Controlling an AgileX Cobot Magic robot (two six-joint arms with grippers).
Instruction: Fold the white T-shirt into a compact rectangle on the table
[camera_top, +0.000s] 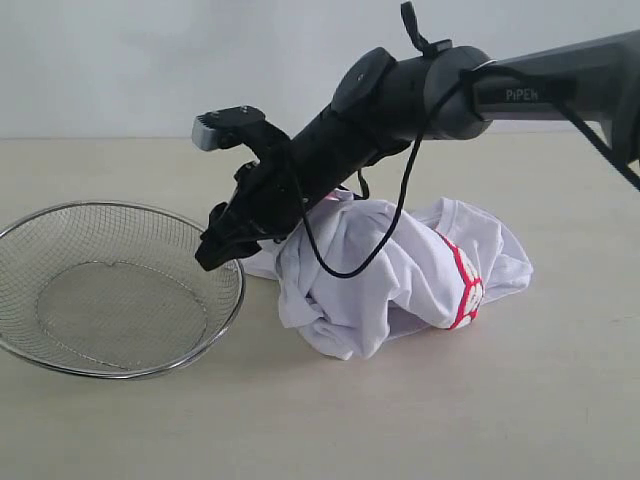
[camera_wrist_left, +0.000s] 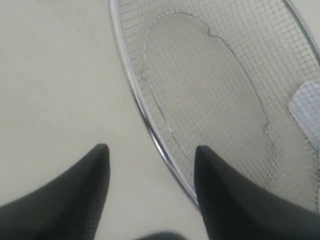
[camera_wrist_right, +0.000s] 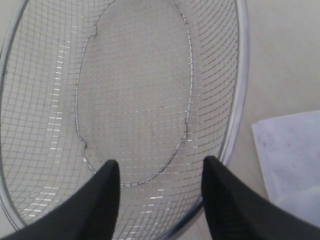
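On the table (camera_top: 500, 400), just beside the wire-mesh basket (camera_top: 100, 373): the white T-shirt (camera_top: 400, 285), all bunched up in a lump. No clear long side to go by.

Over the basket's rim on the shirt side: the right gripper (camera_top: 212, 255), fingers apart, holding nothing. Shirt just to its right in the outside view, so very near.

Across the basket from the shirt: the left gripper (camera_wrist_left: 151, 147), fingers apart too, empty, much farther off.

Probably best to reach with the right one first.
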